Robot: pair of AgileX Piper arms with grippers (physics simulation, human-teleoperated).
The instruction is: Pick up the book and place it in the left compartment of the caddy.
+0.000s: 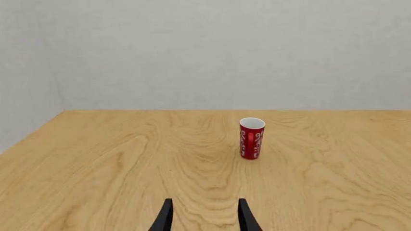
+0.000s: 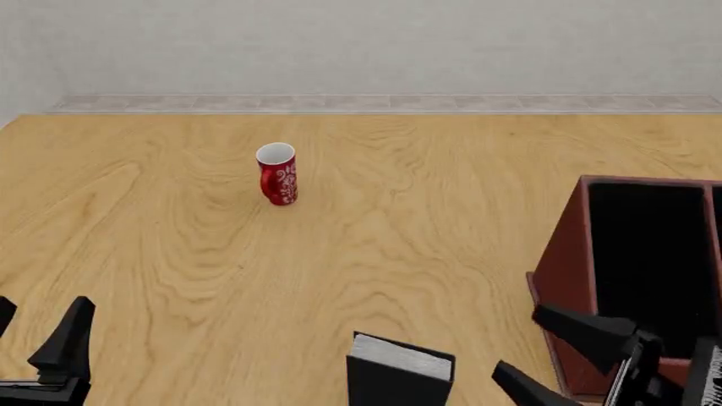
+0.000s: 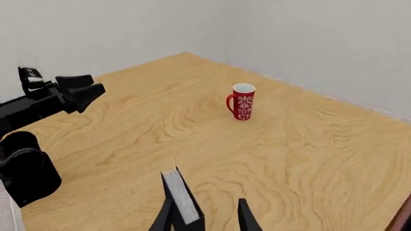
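we see a light wooden table [image 2: 373, 220]; on it stand a red patterned mug [image 2: 277, 173], an upright black book [image 2: 398, 371] and a reddish-brown caddy [image 2: 560, 279].

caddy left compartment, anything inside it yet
Nothing shows inside the left compartment of the caddy: only black interior. Its floor is too dark to see. The book stands on the table outside.

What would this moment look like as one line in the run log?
book: standing on table | right gripper: open, beside book | left gripper: open, idle | caddy: empty
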